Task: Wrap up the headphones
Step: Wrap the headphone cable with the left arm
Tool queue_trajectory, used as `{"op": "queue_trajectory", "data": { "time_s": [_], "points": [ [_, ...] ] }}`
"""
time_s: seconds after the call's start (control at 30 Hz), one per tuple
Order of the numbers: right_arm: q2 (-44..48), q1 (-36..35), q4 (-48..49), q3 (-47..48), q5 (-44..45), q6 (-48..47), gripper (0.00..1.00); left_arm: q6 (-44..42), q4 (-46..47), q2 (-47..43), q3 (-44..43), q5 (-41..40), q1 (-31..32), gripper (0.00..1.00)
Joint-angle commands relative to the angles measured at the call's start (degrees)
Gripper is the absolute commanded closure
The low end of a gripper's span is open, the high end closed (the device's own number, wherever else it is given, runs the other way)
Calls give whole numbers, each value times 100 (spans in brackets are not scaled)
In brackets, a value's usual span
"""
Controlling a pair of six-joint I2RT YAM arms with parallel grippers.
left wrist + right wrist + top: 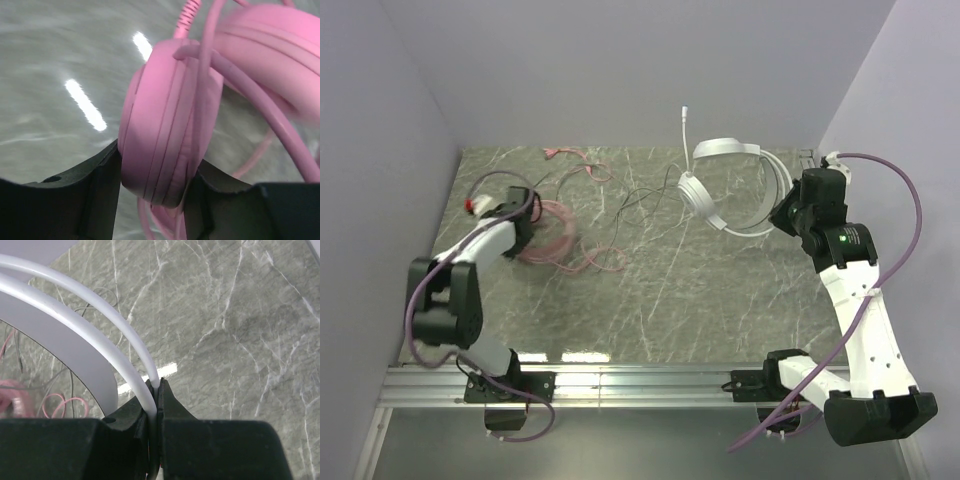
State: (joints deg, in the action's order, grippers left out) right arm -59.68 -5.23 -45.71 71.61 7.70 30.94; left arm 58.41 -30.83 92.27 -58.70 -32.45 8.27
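- The pink headset (548, 235) is found at the left of the table (720, 300), at 9 o'clock in the top view; one padded cup (165, 125) is clamped between the fingers of the left gripper (520, 215), which are spread only to the cup's thickness
- The pink cord (600, 262) is seen lying loose in loops at about 4 o'clock from that gripper, and one strand is drawn across the gripped cup
- The white-grey headset (730, 190) is held at 2 o'clock, its headband wire (75, 295) pinched between the almost closed fingers of the right gripper (790, 215); the band is arched away towards 10 o'clock from those fingers
- Its thin cord (640, 200) is trailed towards 9 o'clock, between the two arms
- Both loose cords are judged to lie inward of the fingers, both nearer the left arm
- The pink headset is blurred from above; the pink cord's plug end can be made out
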Motion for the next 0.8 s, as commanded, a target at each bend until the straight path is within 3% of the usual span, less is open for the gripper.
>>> {"op": "queue_trajectory", "data": {
  "time_s": [0.0, 0.13, 0.23, 0.27, 0.3, 0.5, 0.6, 0.67, 0.77],
  "points": [
    [237, 40, 520, 195, 64, 307, 100, 776, -230, -1122, 332, -780, -194, 51],
    [255, 40, 502, 195, 73, 343, 100, 1260, -712, -1413, 298, -1123, -230, 40],
    [290, 40, 502, 178, 135, 325, 100, 1445, -1151, -1387, 78, -1352, -230, 21],
    [308, 40, 493, 169, 144, 316, 100, 1532, -1258, -1370, -35, -1361, -238, 4],
    [317, 40, 511, 160, 118, 308, 100, 1446, -1294, -1387, -71, -1291, -230, 1],
    [334, 40, 511, 81, 38, 229, 100, 779, -900, -2027, -20, -782, -221, 1],
    [430, 49, 616, 2, -146, 10, 100, 93, -75, -2677, 288, -36, -151, 1],
    [580, 40, 765, -94, -383, -52, 100, -389, 461, -3056, 560, 878, -142, 1],
    [721, 40, 976, -244, -708, -158, 100, -653, 726, -3241, 535, 1573, -81, 1]
  ]
}}
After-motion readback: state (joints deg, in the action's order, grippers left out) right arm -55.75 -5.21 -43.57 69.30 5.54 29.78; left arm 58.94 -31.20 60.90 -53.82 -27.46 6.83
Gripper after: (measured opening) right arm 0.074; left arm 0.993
